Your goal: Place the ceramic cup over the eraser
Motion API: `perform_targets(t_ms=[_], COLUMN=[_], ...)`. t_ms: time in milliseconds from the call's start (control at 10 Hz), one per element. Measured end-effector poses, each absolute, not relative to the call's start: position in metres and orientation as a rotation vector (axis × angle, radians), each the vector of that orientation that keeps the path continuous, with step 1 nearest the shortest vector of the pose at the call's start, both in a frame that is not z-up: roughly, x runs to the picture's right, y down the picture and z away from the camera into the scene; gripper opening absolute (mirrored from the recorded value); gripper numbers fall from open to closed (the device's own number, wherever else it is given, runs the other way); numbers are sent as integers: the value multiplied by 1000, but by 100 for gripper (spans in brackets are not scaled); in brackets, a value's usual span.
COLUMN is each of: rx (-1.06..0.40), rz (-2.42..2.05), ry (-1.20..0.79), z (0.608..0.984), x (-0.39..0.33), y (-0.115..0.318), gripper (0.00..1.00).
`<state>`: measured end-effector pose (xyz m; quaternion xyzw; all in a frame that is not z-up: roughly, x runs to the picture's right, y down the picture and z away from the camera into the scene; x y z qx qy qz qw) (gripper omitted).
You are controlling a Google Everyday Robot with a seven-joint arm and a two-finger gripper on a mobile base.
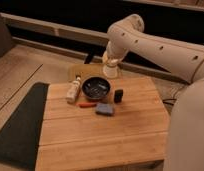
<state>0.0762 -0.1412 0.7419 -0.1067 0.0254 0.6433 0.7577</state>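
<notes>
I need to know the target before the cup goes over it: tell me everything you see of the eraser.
The eraser is a small black block, matte and plain, standing upright on the wooden table. It sits just right of the dark bowl and behind the blue pad, seemingly touching neither. Nothing covers it. The gripper, shut on the cup, hangs beyond the bowl, well clear of the eraser.

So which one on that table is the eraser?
On the wooden table, the gripper holds the ceramic cup above the far edge. Just right of the dark bowl stands the eraser: a small black upright block, unlike the flat blue pad and thin red pen.
</notes>
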Motion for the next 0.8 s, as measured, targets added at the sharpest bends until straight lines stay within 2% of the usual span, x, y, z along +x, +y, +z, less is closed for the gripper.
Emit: perform_targets(t_ms=[200,800], rx=[-239,-239], rz=[1444,1437], ry=[105,106], z=[740,740], x=[95,91], y=[-120,-119], gripper=[0,0])
